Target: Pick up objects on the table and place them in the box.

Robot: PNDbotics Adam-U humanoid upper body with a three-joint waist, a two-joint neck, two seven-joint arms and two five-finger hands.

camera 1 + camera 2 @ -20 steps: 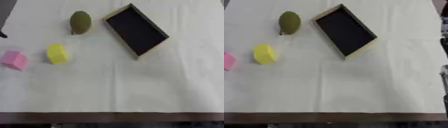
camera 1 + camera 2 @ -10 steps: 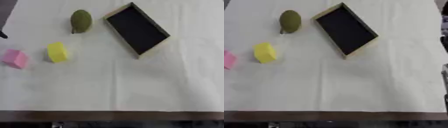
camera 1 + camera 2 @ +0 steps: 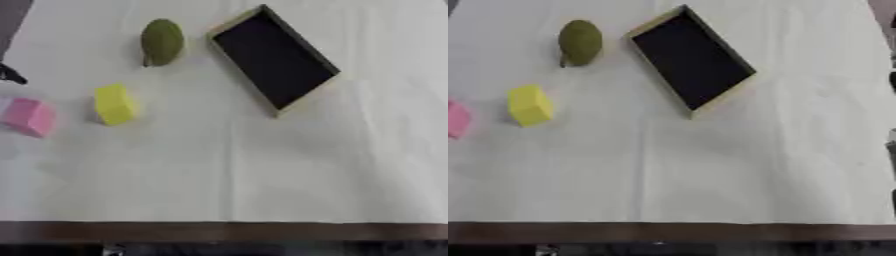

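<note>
While no robot hand shows clearly in either view (so its opening and hold cannot be told), the box [image 3: 275,64] lies empty, askew on the tabletop [image 3: 262,170]. Left of the box sit the green fruit [image 3: 162,41], yellow block [image 3: 115,104] and pink block [image 3: 30,116]; the left arm is probably nearer.
</note>
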